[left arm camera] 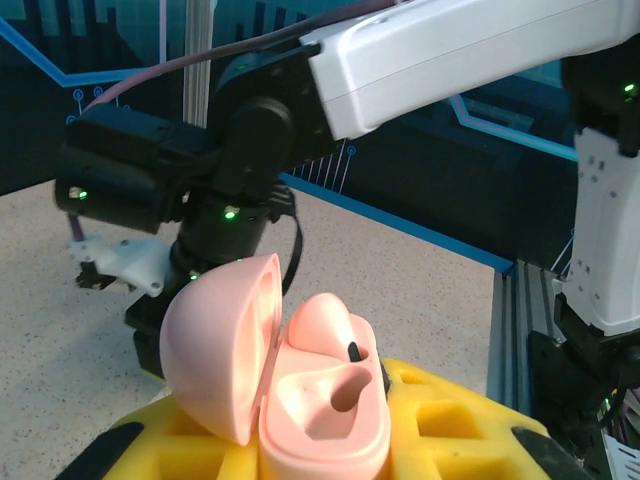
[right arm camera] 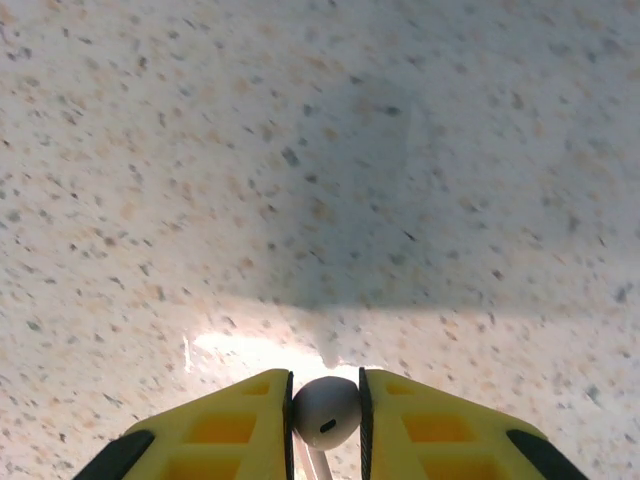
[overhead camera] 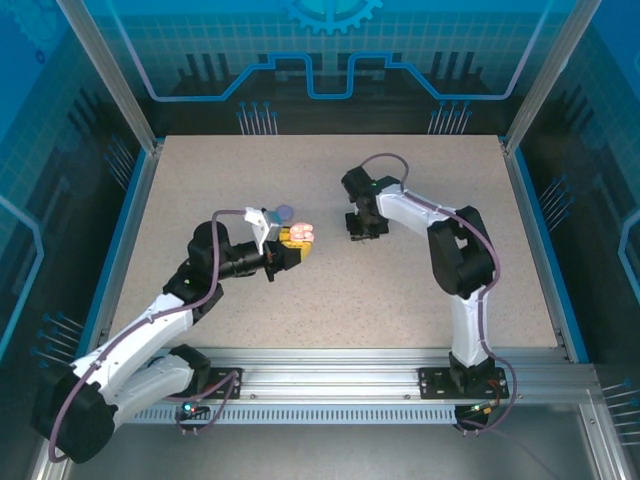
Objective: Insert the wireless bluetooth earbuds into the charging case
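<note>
the left gripper [overhead camera: 288,254] is clamped on the open pink charging case [left arm camera: 322,415], its lid tipped left and one seated bud [left arm camera: 328,325] in a socket, while the right gripper [right arm camera: 326,388] pinches a pale earbud [right arm camera: 326,412] between yellow fingers above the speckled table [right arm camera: 400,150], to the case's right.

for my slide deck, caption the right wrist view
Right hand pinches a pale earbud between yellow fingers over the speckled table.
</note>
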`<state>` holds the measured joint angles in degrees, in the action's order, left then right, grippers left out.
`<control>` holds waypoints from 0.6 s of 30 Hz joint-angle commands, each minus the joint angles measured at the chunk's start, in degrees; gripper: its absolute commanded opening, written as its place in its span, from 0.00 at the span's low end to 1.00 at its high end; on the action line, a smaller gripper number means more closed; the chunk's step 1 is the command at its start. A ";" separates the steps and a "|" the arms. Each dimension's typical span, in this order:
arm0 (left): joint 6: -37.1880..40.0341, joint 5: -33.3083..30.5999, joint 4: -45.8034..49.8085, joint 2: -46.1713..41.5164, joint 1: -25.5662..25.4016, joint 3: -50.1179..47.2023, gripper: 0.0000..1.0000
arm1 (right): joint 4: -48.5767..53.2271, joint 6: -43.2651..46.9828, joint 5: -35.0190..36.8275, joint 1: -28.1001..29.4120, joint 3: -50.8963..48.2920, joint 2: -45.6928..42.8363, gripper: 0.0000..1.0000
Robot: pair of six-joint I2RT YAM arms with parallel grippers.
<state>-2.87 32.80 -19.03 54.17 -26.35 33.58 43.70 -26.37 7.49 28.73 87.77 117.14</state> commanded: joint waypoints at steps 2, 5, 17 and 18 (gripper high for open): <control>-1.14 0.16 -3.32 1.28 0.21 -0.19 0.17 | -3.95 -3.30 1.45 -0.43 -6.62 -4.61 0.23; -1.17 0.16 -3.52 1.80 0.15 0.23 0.17 | -4.60 -3.78 1.11 -0.52 -9.84 -5.78 0.23; -0.75 0.13 -3.27 2.69 -0.28 1.18 0.17 | 2.08 0.44 0.66 -0.17 -7.98 -2.69 0.37; -0.71 0.08 -3.13 2.63 -0.37 1.27 0.18 | 3.31 1.33 0.59 -0.09 -7.11 -2.13 0.38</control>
<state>-3.09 32.80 -20.01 56.97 -26.41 33.58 42.83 -27.22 8.01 28.71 77.84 113.47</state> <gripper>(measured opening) 0.229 0.376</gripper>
